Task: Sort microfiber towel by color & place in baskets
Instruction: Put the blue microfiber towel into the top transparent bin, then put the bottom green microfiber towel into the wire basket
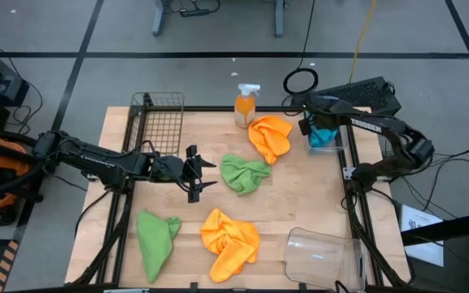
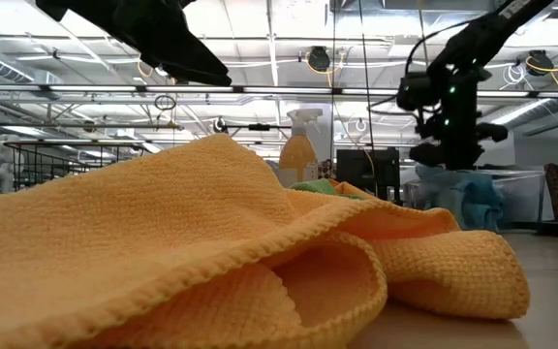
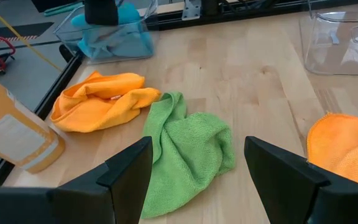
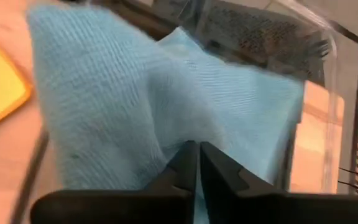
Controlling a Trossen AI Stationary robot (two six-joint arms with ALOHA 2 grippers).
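Inside the clear basket (image 1: 330,138), right hand (image 4: 196,163) pinching blue towel (image 4: 166,93), left hand (image 1: 197,173) spread beside green towel (image 1: 245,173).

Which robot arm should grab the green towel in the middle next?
Probably the left. The left gripper is open and faces the middle green towel, with bare table between them. The right gripper is busy over the clear basket, pinching a blue towel.

The wooden table (image 1: 300,203) held two green cloths (image 1: 244,173) (image 1: 156,241), two orange cloths (image 1: 270,136) (image 1: 230,241), a spray bottle (image 1: 246,105), a wire basket (image 1: 159,122), and two clear baskets (image 1: 327,138) (image 1: 322,259), the nearer one tipped over.
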